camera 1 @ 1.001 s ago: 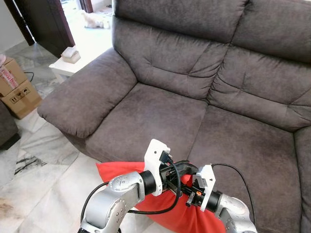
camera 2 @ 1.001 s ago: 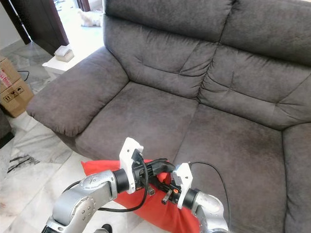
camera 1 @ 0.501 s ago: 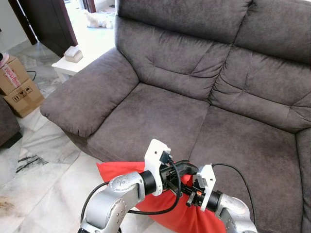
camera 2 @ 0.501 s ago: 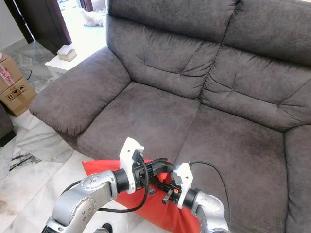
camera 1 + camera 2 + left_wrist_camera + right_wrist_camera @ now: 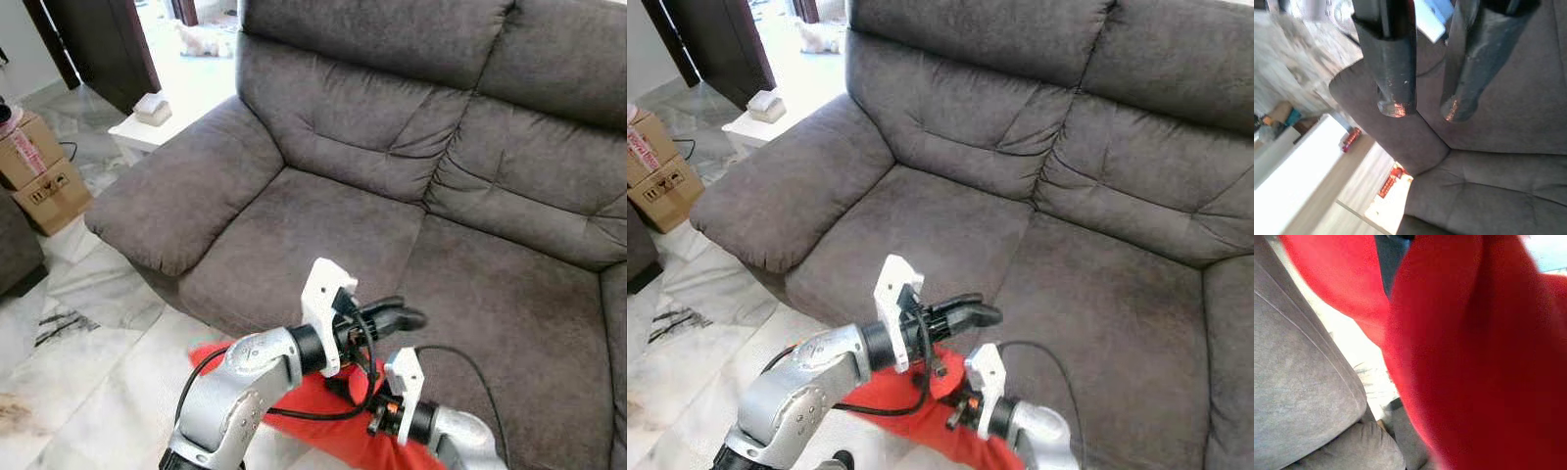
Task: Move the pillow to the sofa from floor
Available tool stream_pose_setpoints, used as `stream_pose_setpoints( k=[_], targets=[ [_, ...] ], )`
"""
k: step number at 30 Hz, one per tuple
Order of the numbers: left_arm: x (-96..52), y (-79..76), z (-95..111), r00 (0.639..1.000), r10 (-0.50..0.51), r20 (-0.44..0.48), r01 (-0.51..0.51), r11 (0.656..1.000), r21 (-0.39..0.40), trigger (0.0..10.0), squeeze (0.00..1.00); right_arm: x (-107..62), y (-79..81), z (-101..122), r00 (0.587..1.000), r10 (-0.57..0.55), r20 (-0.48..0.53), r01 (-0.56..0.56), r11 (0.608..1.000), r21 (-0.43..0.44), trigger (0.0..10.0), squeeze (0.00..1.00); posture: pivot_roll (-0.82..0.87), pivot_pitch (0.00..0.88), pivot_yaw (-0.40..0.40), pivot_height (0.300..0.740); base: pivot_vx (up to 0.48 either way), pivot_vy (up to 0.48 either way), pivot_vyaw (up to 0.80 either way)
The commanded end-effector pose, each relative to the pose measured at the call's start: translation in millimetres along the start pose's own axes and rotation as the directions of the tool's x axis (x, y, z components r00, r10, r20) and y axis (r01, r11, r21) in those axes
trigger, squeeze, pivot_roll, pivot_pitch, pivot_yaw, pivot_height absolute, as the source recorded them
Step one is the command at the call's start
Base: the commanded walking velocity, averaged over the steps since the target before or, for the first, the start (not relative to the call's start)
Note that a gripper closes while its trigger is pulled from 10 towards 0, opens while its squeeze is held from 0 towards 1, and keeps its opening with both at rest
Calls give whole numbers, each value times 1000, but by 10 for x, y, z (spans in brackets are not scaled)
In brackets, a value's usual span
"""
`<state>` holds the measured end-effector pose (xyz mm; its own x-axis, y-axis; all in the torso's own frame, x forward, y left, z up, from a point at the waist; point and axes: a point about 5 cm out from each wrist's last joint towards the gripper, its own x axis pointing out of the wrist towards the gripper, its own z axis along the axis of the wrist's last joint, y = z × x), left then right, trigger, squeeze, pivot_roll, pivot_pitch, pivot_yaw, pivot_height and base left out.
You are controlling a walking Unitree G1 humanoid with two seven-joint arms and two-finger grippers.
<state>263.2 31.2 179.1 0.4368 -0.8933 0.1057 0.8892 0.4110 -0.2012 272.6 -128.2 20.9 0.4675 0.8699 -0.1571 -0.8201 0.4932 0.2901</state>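
Raised since the earlier frame: left gripper, formerly at the pillow's top edge, now lifted clear of the red fabric and reaching over the front of the sofa seat, while the right wrist has dropped lower.

Item, right gripper: at the lower centre of the frame, at the pillow; red cloth covers most of its wrist view, so the set of its fingers cannot be told.

Item, left gripper: in its wrist view two black fingers stand narrowly apart, nothing between them, grey upholstery beyond.

Item, pillow: red, at the lower centre of the frame, below the arms, beside the sofa's front edge and over the pale marble floor; whether it rests on the floor cannot be told.

Item, sofa: dark grey, two seats, filling the centre and right of the frame, its left armrest at mid-left.

Item, cardboard boxes: left edge of the frame.

Item, white side worktop: upper left, past the armrest, carrying a small box.
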Motion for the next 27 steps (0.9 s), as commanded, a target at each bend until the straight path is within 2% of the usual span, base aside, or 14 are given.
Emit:
stream_pose_setpoints(
  k=[1, 5, 7, 8, 9, 10, 11, 12, 13, 18, 19, 20, 21, 27],
  targets=[
    [-47, -36, 8, 999, -34, -18, 35, 999, 8, 10000, 1000, 34, -10, 88, 999, 4, 35, -3, 999, -34, 0, 0, 206, 193, -13, 737, 0, 0, 419],
    [-310, 37, 30, 991, -43, -129, 56, 994, 99, 10000, 1000, 1, -44, 65, 999, -43, 24, 44, 998, -35, 0, 0, 206, 193, -10, 737, 0, 0, 419],
    [-433, 125, 12, 983, 13, -181, 14, 989, 147, 10000, 1000, -20, -65, 52, 997, -70, 16, 70, 997, -40, 0, 0, 208, 197, -9, 737, 0, 0, 413],
    [-611, 245, -28, 963, 102, -251, -44, 973, 228, 10000, 1000, -54, -98, 25, 993, -115, -4, 115, 992, -47, 0, 0, 213, 199, -7, 737, 0, 0, 400],
    [-611, 245, -28, 963, 102, -251, -44, 973, 228, 10000, 1000, -54, -98, 25, 993, -115, -4, 115, 992, -47, 0, 0, 213, 199, -7, 737, 0, 0, 400],
    [-835, 346, -68, 932, 193, -308, -102, 952, 288, 10000, 1000, -97, -137, -8, 985, -168, -33, 166, 984, -58, 0, 0, 220, 205, -6, 737, 0, 0, 0],
    [-835, 346, -68, 932, 193, -308, -102, 952, 288, 10000, 1000, -97, -137, -8, 985, -168, -33, 166, 984, -58, 0, 0, 220, 205, -6, 737, 0, 0, 0],
    [-935, 376, -81, 918, 226, -327, -124, 944, 305, 10000, 0, -114, -153, -16, 981, -191, -41, 188, 980, -65, 0, 0, 221, 205, -6, 737, 0, 0, 0],
    [-1142, 422, -120, 886, 283, -368, -162, 932, 325, 10000, 0, -144, -193, -24, 969, -242, -58, 237, 968, -78, 0, 0, 224, 210, -6, 737, 0, 0, 0],
    [-1430, 410, -232, 824, 311, -474, -159, 929, 333, 10000, 0, -172, -241, -19, 951, -300, -75, 291, 951, -104, 0, 0, 229, 216, -7, 737, 0, 0, 0],
    [-1588, 396, -354, 766, 329, -552, -134, 922, 363, 10000, 0, -179, -262, -7, 944, -320, -78, 311, 944, -112, 0, 0, 232, 219, -6, 737, 0, 0, 0],
    [-1588, 396, -354, 766, 329, -552, -134, 922, 363, 10000, 0, -179, -262, -7, 944, -320, -78, 311, 944, -112, 0, 0, 232, 219, -6, 737, 0, 0, 0],
    [-1716, 402, -496, 711, 360, -604, -123, 910, 397, 10000, 0, -174, -280, 23, 941, -331, -65, 323, 940, -110, 0, 0, 234, 220, -5, 737, 0, 0, 0],
    [-1887, 413, -703, 666, 418, -618, -167, 891, 422, 10000, 0, -164, -308, 98, 942, -333, -38, 326, 938, -121, 0, 0, 228, 226, -6, 737, 0, 0, 0]
  ],
)
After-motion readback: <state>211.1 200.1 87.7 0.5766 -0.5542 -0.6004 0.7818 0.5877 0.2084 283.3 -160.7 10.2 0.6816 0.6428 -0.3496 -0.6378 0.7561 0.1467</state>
